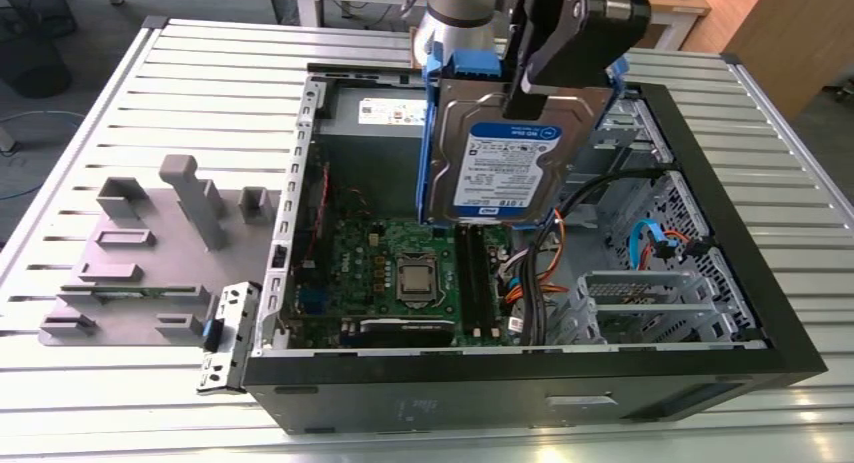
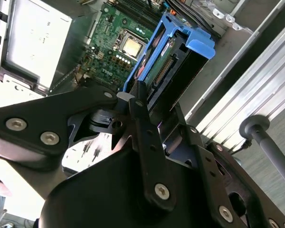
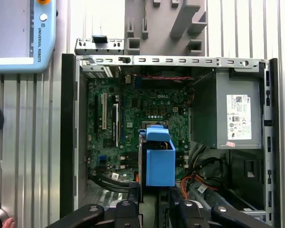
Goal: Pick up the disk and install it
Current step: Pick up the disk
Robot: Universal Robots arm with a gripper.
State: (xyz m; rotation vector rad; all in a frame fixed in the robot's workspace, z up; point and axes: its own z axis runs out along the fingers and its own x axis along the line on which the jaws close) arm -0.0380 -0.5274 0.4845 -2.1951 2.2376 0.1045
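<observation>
1. Gripper (image 1: 526, 101) clamped on the upper edge of the disk (image 1: 514, 168); disk upright, label side facing the exterior view.
2. Disk hangs above the open computer case (image 1: 507, 393), over the case's motherboard (image 1: 400, 258); blue bracket round its edges.
3. Grey power-supply box (image 3: 235, 114) in a corner of the case; grey fixture block (image 1: 147, 253) outside the case, on the slatted table (image 1: 227, 83).

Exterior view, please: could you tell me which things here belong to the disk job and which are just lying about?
Job in hand:
- the disk, clamped upright in the claw
- the open computer case below it

Lying about:
- the grey fixture plate on the table
- the metal bracket beside the case
- the power-supply box inside the case
</observation>
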